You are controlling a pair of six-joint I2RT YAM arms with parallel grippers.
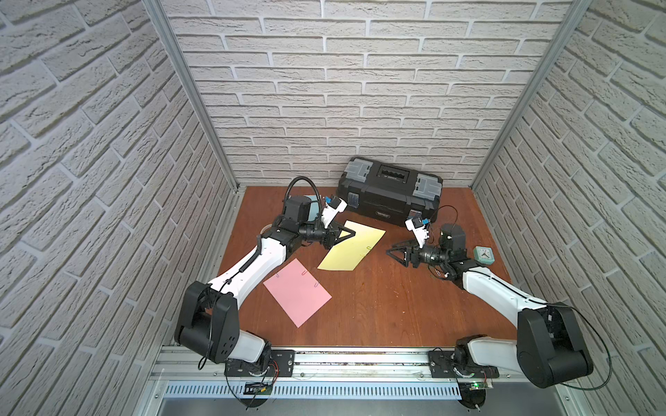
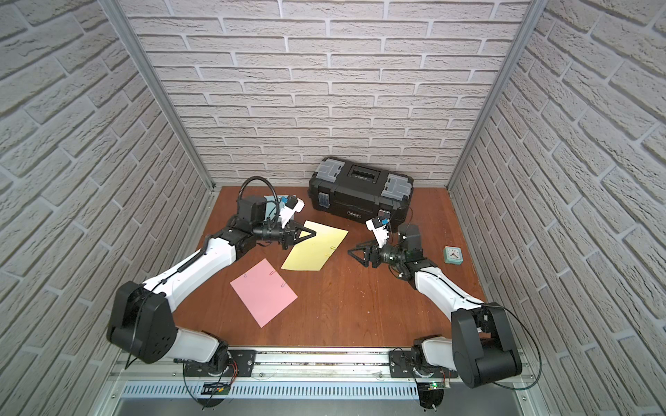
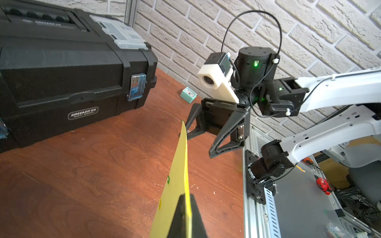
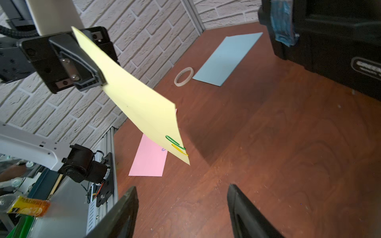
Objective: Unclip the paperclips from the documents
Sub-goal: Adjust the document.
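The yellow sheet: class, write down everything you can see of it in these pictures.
The yellow sheet is a plain, unprinted rectangle of pale paper. The left gripper is shut on it near one corner and holds it lifted above the table, slanted, the free end lower. A green paperclip and a yellow paperclip sit side by side on its edge near the low corner. Nothing else visibly touches it.

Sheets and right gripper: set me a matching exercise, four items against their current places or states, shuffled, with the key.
1 yellow sheet
2 pink sheet
3 blue sheet
4 right gripper

a open, empty
b flat on table beside tape roll
c clamped in left gripper, lifted
d flat on table, near front edge

Pairs: 1-c, 2-d, 3-b, 4-a
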